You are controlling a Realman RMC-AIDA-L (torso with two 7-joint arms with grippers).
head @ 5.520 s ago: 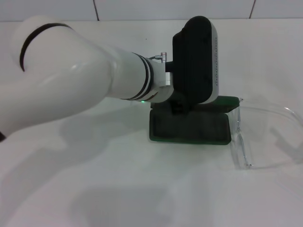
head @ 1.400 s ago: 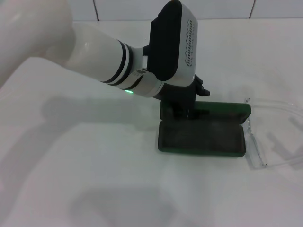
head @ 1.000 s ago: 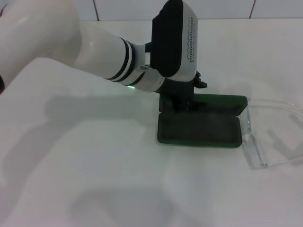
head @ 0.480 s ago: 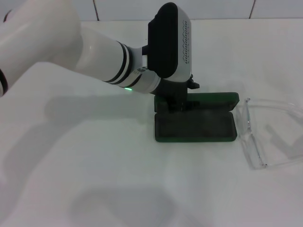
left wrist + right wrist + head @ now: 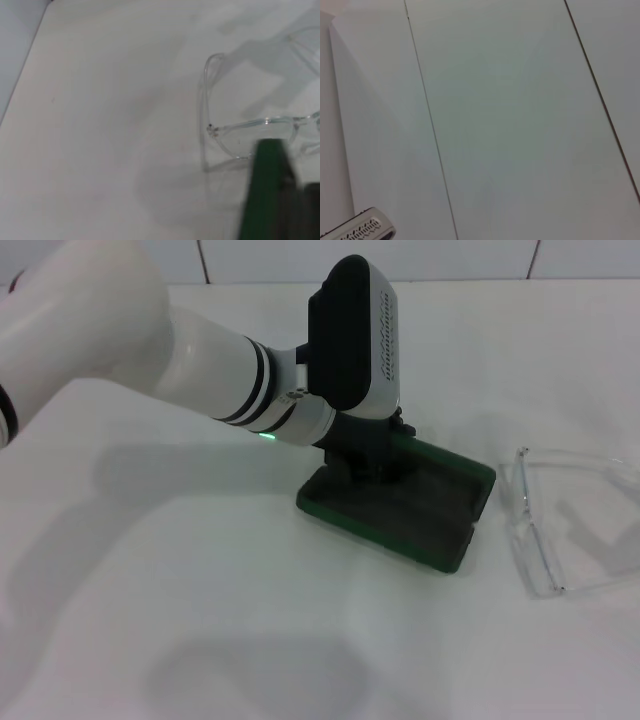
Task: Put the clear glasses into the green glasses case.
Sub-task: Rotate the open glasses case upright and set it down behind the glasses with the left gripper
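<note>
Clear glasses (image 5: 560, 530) lie on the white worktop (image 5: 200, 640), apart from the open green glasses case (image 5: 400, 505) and on its right, lens front facing the case. Left hand (image 5: 372, 462) is down at the case's rear-left edge; finger state cannot be determined. Right hand not seen; left is nearer.

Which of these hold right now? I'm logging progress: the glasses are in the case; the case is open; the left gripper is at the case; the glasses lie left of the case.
1. The clear glasses are in the green glasses case: false, they lie on the table beside it.
2. The case is open: true.
3. The left gripper is at the case: true.
4. The glasses lie on the case's left: false, on its right.
</note>
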